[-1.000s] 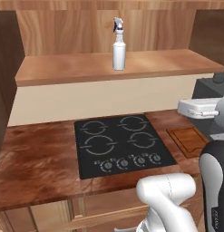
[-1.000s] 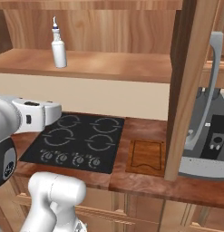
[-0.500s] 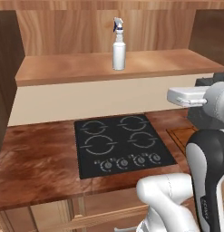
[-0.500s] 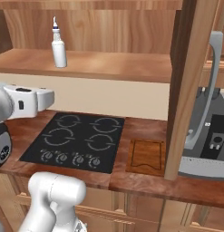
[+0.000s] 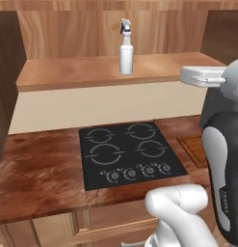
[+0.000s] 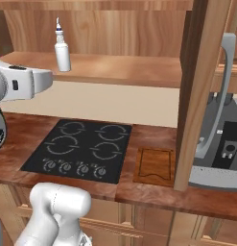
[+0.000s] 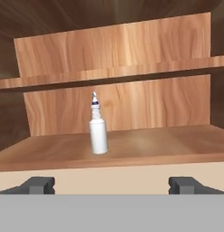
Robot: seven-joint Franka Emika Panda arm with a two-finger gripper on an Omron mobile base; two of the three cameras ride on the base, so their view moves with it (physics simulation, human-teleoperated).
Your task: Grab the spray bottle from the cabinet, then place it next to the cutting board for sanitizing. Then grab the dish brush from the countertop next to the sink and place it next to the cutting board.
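The spray bottle [image 5: 126, 50] [image 6: 62, 50] [image 7: 98, 131] stands upright on the lower shelf of the open cabinet [image 5: 91, 72] [image 7: 145, 145], a slim whitish bottle with a blue-tipped trigger head. My gripper [image 7: 112, 185] is open and empty, level with that shelf, facing the bottle from well in front of it. The white hand [image 5: 203, 76] [image 6: 25, 82] hovers above the countertop [image 5: 38, 169], right of the bottle in the left base view. The cutting board [image 5: 193, 148] [image 6: 156, 165] lies flat on the countertop right of the stove. The dish brush and the sink are out of view.
A black four-ring stove top [image 5: 127, 154] [image 6: 79, 151] is set into the countertop below the shelf. The cabinet door [image 6: 199, 91] with its grey bar handle [image 6: 226, 81] stands open at the right. Behind it sits a grey appliance [image 6: 220, 153].
The hand has risen from just above the countertop to the height of the shelf, jaws still wide. The bottle has not moved.
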